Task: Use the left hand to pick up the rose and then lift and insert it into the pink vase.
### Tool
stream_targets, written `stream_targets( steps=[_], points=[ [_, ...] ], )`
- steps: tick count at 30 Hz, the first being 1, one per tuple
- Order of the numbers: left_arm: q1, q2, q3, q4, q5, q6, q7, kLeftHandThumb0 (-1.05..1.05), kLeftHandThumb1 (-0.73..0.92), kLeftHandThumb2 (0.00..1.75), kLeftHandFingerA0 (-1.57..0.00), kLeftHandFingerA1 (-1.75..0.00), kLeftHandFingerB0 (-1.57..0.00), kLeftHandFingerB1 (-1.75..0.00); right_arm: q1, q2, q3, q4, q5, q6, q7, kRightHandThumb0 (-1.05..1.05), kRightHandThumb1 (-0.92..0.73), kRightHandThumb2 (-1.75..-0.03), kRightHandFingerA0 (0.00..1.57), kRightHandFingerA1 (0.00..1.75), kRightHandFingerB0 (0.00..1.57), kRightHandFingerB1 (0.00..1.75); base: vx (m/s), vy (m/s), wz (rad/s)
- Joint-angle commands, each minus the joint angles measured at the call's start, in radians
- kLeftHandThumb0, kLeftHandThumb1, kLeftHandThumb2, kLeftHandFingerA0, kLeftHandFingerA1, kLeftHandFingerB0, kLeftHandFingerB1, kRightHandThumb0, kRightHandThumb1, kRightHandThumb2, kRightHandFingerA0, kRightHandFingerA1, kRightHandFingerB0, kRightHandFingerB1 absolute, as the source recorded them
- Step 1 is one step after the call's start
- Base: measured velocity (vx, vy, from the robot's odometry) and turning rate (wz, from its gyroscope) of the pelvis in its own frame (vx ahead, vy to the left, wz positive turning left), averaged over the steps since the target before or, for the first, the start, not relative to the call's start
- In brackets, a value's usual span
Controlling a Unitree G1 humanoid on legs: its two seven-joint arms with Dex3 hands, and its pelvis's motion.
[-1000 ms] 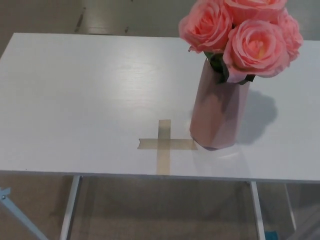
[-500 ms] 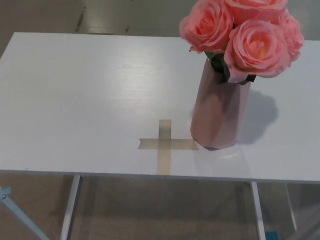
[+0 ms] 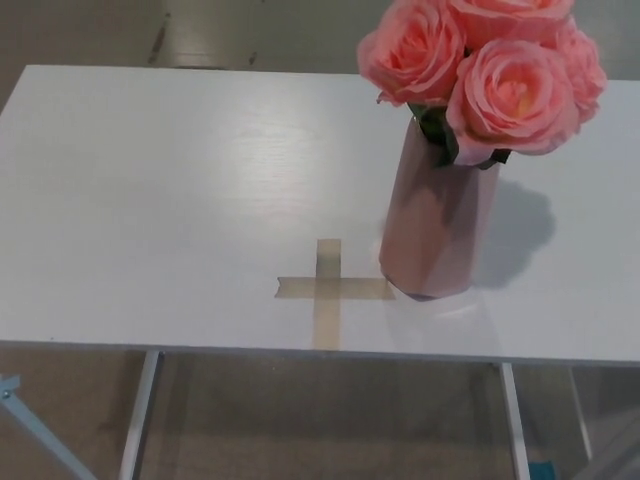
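A pink vase point(image 3: 438, 225) stands upright on the white table point(image 3: 150, 200), right of centre and near the front edge. Several pink roses point(image 3: 485, 70) with dark green leaves fill its mouth and spread above it. No loose rose lies on the table top. Neither of my hands shows in the head view.
A cross of tan tape point(image 3: 328, 288) is stuck to the table just left of the vase's base. The table's front edge runs across the lower picture, with metal legs point(image 3: 140, 415) and floor below. Bare table top stretches to the left.
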Motion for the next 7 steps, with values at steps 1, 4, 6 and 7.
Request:
stream_targets(
  steps=[1, 4, 6, 7],
  points=[
    [-0.022, 0.023, -0.035, 0.019, 0.03, -0.027, 0.028, -0.66, 0.53, 0.57, -0.2, -0.3, -0.17, -0.28, -0.013, 0.002, -0.006, 0.005, -0.005, 0.017, 0.012, -0.27, -0.59, -0.57, 0.63, 0.47, 0.58, 0.44, 0.0, 0.0, 0.0],
    [-0.038, 0.024, -0.04, 0.023, 0.027, -0.027, 0.026, -0.65, 0.53, 0.57, -0.21, -0.3, -0.18, -0.28, -0.018, -0.002, -0.012, 0.002, 0.001, 0.017, 0.021, -0.27, -0.59, -0.57, 0.63, 0.47, 0.58, 0.44, 0.0, 0.0, 0.0],
    [-0.044, 0.025, -0.049, 0.024, 0.031, -0.028, 0.021, -0.65, 0.53, 0.57, -0.21, -0.3, -0.18, -0.28, -0.012, -0.006, -0.023, -0.002, 0.01, 0.011, 0.031, -0.28, -0.59, -0.57, 0.63, 0.48, 0.58, 0.44, 0.0, 0.0, 0.0],
    [-0.044, 0.026, -0.053, 0.025, 0.033, -0.029, 0.021, -0.65, 0.53, 0.57, -0.21, -0.3, -0.18, -0.28, -0.01, -0.006, -0.025, -0.003, 0.011, 0.01, 0.033, -0.28, -0.59, -0.57, 0.63, 0.48, 0.58, 0.44, 0.0, 0.0, 0.0]
  ],
)
